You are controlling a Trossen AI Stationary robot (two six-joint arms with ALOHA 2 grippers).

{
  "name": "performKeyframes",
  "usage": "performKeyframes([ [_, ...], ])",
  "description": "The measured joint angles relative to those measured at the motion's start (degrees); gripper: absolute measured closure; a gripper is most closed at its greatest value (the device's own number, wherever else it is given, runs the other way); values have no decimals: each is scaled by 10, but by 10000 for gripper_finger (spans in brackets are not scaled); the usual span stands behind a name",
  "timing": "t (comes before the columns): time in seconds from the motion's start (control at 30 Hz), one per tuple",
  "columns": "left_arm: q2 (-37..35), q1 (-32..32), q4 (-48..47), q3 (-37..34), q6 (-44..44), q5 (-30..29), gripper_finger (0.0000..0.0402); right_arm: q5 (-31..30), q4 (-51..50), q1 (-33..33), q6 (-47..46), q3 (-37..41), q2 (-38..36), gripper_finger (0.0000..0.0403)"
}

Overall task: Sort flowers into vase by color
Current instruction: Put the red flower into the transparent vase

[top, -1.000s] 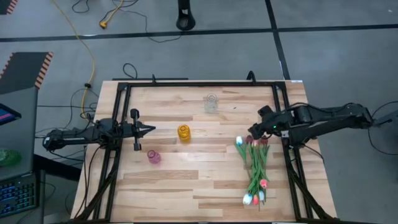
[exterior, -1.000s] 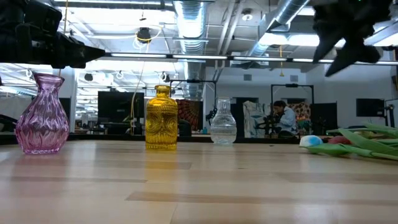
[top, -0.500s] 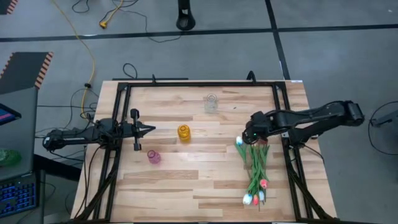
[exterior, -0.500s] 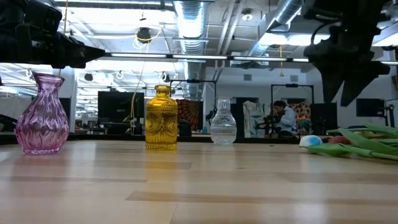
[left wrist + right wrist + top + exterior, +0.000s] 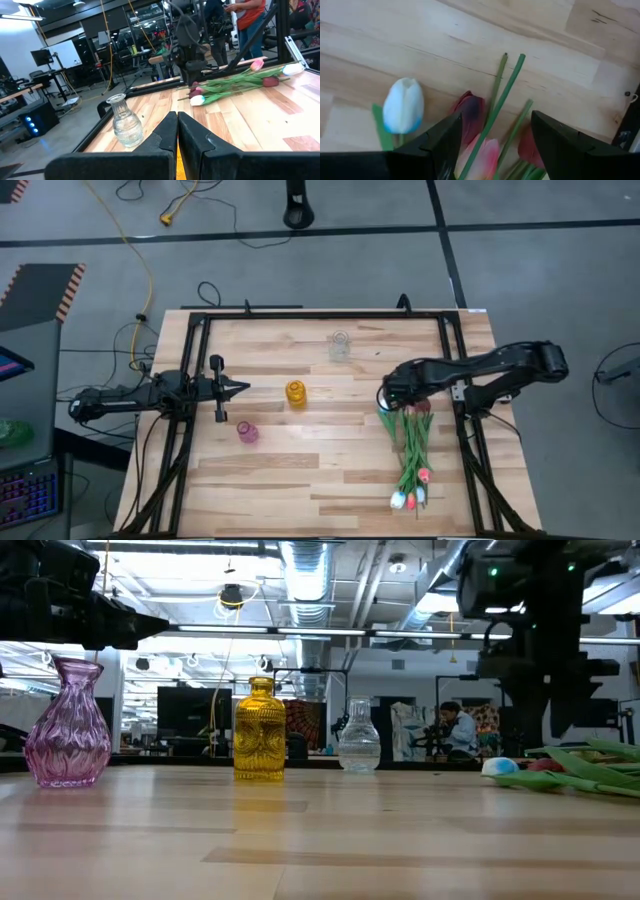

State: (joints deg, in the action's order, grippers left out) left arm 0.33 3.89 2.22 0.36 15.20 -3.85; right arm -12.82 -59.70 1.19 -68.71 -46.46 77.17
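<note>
The tulips (image 5: 412, 448) lie in a loose pile on the table's right side, stems crossing, with white, pink and dark red heads at both ends. My right gripper (image 5: 386, 393) hangs open over the pile's far end, pointing down. In the right wrist view (image 5: 495, 145) its fingers straddle a dark red head (image 5: 470, 117), a pink head (image 5: 481, 156) and green stems (image 5: 506, 95) without touching them; a white head (image 5: 403, 105) lies just outside one finger. My left gripper (image 5: 240, 388) waits shut at the table's left side (image 5: 176, 131).
Three small vases stand upright on the table: clear glass (image 5: 340, 346) toward the far edge, yellow (image 5: 296, 393) in the middle, and pink-purple (image 5: 247, 432) nearer the left arm. A black frame (image 5: 455, 360) runs along the table's sides. A person sits in the room beyond (image 5: 460, 728).
My right gripper has moved toward the table's left and down, over the far end of the tulip pile, and has tipped from a slant to pointing straight down. The tulips and vases have stayed where they were.
</note>
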Motion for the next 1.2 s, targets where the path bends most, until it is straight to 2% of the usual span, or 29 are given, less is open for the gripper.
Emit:
performKeyframes([
  [0.27, 0, 0, 0, 0, 0, 0, 401, 10, 1, 13, 2, 0, 48, 141],
  [0.43, 0, 0, 0, 0, 0, 0, 401, 12, 3, 12, 2, 0, 70, 164],
  [0.6, 0, 0, 0, 0, 0, 0, 401, 13, 6, 12, 2, 0, 81, 207],
  [1.0, 0, 0, 0, 0, 0, 0, 401, 13, 19, 12, 3, 0, 81, 351],
  [1.1, 0, 0, 0, 0, 0, 0, 401, 13, 19, 12, 3, 0, 81, 372],
  [1.2, 0, 0, 0, 0, 0, 0, 401, 13, 19, 12, 3, 0, 81, 375],
])
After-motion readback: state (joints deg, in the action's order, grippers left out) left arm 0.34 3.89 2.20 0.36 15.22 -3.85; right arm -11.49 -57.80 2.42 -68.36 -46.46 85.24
